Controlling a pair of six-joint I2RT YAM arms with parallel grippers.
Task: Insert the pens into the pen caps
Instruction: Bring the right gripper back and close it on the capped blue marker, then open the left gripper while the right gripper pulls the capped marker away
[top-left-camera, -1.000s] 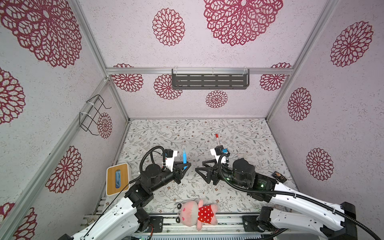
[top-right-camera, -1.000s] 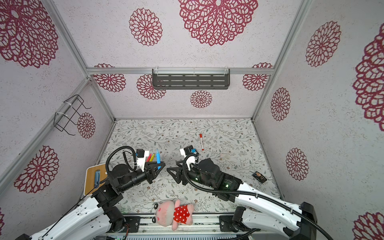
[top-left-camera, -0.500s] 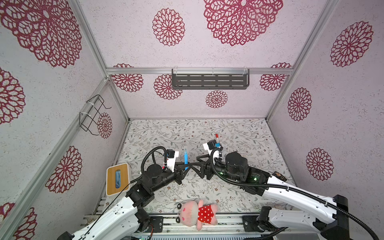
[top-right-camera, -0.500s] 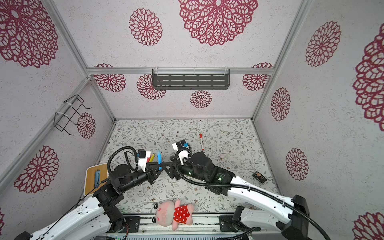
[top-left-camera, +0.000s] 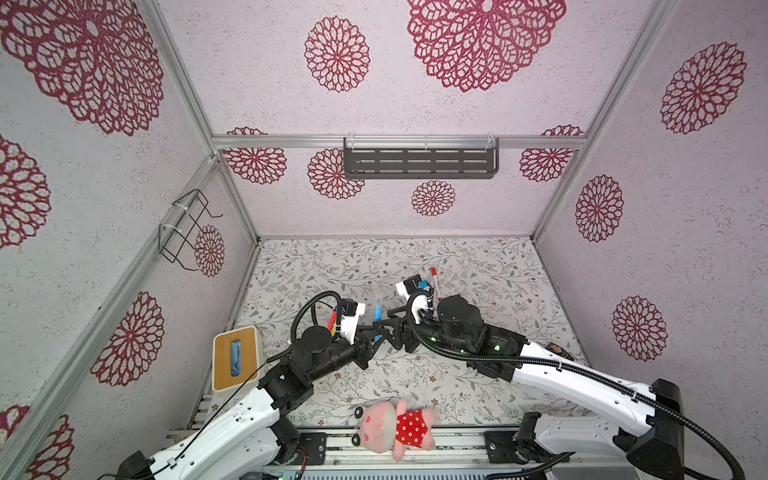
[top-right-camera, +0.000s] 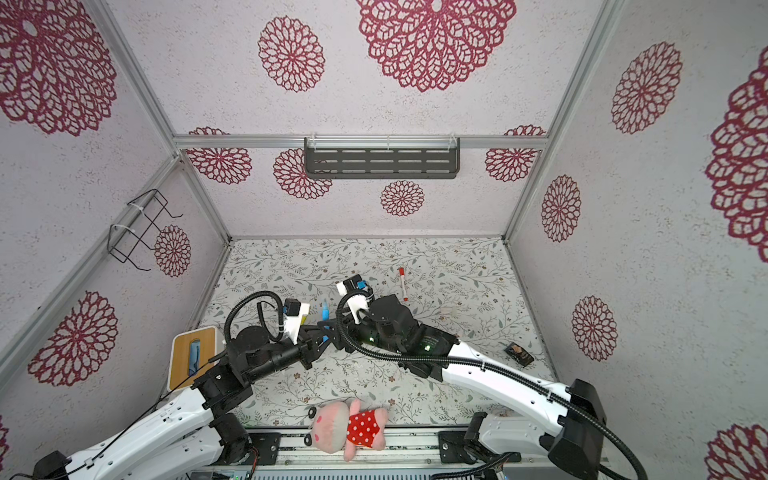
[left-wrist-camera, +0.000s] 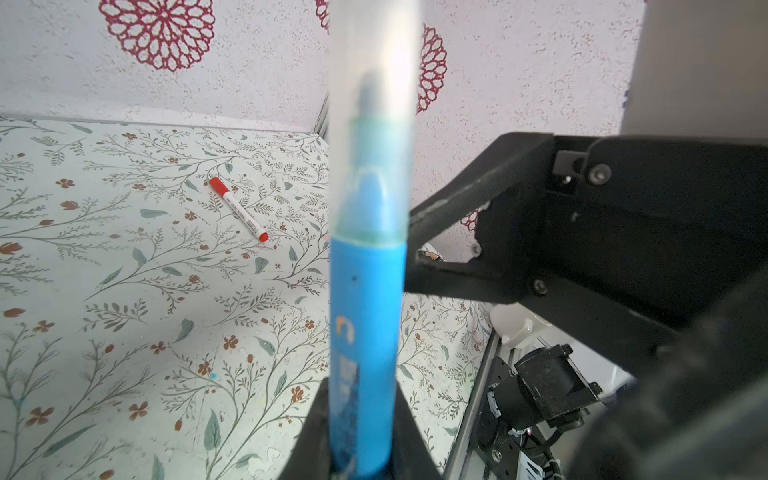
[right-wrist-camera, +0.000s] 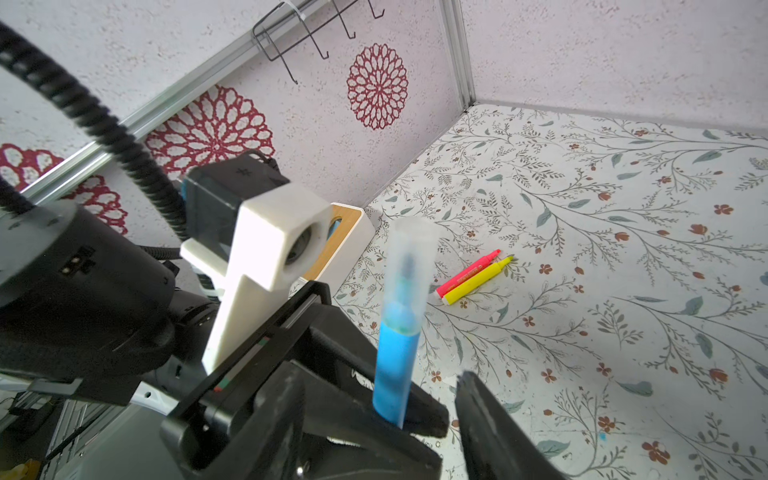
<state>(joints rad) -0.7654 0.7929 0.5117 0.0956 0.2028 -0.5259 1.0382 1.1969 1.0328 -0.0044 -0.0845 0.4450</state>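
left tool (left-wrist-camera: 361, 440): clamped on the lower barrel of the blue pen (left-wrist-camera: 365, 316), holding it upright above the desk (left-wrist-camera: 124, 311), near the middle of the cell in both top views.
frosted cap (left-wrist-camera: 374, 83): sits over the blue pen's nib with its rim down at the barrel's shoulder. It looks seated to me, though I can't swear it has clicked home.
right tool (right-wrist-camera: 378, 374): jaws apart, one on each side of the blue pen, up near where cap meets barrel. I can make out no contact.
white pen (left-wrist-camera: 241, 212): lies alone on the desk toward the back, with a red cap (left-wrist-camera: 217, 185) on one end. I'd count it finished.
pink pen (right-wrist-camera: 467, 270) and yellow pen (right-wrist-camera: 478, 284): flat on the desk on the left arm's side, touching side by side, both nibs bare.
their caps: I can't pick them out from here.
tally: two of the four look done, or as good as. Pink and yellow are left.
next, by my guess: the blue pen gets pressed home or set down, then the two missing caps need finding.
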